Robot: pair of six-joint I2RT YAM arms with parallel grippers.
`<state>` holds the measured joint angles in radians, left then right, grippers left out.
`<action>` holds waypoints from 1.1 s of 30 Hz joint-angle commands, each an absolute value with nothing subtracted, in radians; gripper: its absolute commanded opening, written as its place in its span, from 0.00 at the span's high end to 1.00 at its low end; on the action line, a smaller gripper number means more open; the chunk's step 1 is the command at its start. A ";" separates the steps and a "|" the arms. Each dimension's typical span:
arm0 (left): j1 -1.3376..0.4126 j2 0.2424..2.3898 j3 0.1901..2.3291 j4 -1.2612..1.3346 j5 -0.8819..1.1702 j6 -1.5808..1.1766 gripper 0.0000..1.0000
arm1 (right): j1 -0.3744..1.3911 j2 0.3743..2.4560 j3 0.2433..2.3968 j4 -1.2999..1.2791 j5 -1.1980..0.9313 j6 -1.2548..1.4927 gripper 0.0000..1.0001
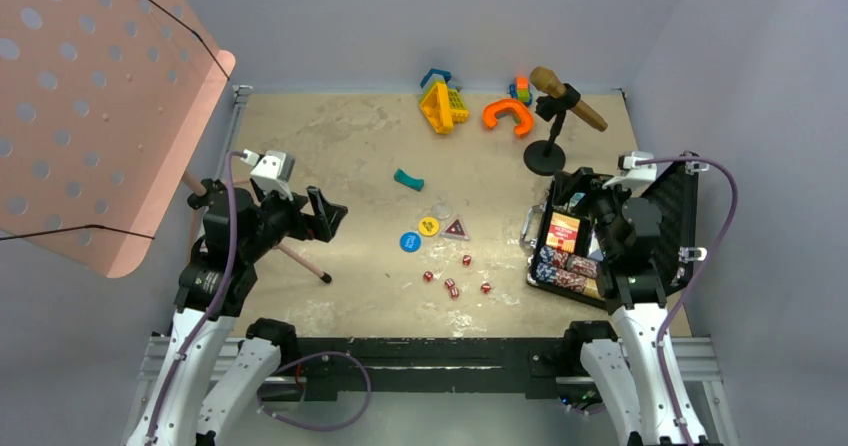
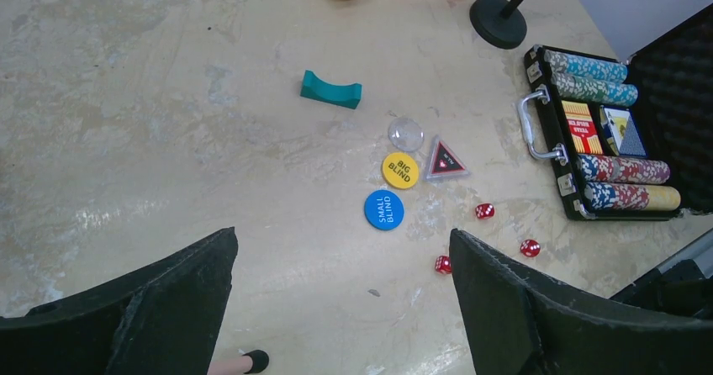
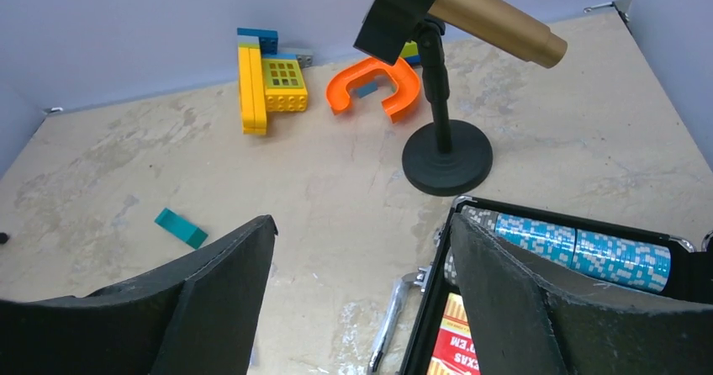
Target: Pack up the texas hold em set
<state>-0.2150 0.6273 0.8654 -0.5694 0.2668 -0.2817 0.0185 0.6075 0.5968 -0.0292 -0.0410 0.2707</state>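
On the surface (image 2: 168,139) left of the open case (image 2: 673,89), the red dice (image 2: 484,211) and the blue token (image 2: 383,209), yellow token (image 2: 400,170) and triangular token (image 2: 446,160) are lying loose. I am holding the left gripper (image 2: 340,249) and right gripper (image 3: 361,224) aloft, jaws spread, empty. I am judging the dice light, hard and apt to roll, so I am planning to pinch flat faces; the thin, slick tokens are asking for edge grips.

Table (image 2: 168,97): matt, rough-looking beige top, scuffed and blotchy. Case (image 2: 548,114): black shell with a dull, soft-looking dimpled foam lining (image 2: 673,64) and a shiny metal handle (image 2: 530,127). Blue token (image 2: 384,209), yellow token (image 2: 400,170) and dice (image 2: 484,211): smooth glossy plastic; tube (image 3: 496,22): satin gold, metallic look, on a matt black stand (image 3: 446,158).
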 commanded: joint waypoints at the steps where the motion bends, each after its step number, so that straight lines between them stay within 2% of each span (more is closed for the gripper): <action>1: -0.207 0.626 0.870 -0.538 0.280 -0.298 0.00 | 0.016 0.622 0.612 0.008 -0.078 0.274 0.19; 6: -0.207 0.630 0.872 -0.543 0.264 -0.298 0.00 | 0.017 0.657 0.633 0.002 -0.115 0.276 0.20; 14: -0.207 0.624 0.866 -0.566 0.240 -0.255 0.00 | 0.018 0.740 0.738 -0.188 -0.120 0.276 0.26; 22: -0.207 0.590 0.845 -0.575 0.188 -0.239 0.00 | 0.020 0.903 0.816 -0.335 -0.208 0.284 0.38; 28: -0.207 0.601 0.854 -0.594 0.157 -0.244 0.01 | 0.195 1.034 0.853 -0.428 -0.040 0.273 0.44; 33: -0.207 0.597 0.857 -0.606 0.134 -0.241 0.01 | 0.314 1.104 0.867 -0.452 -0.020 0.302 0.47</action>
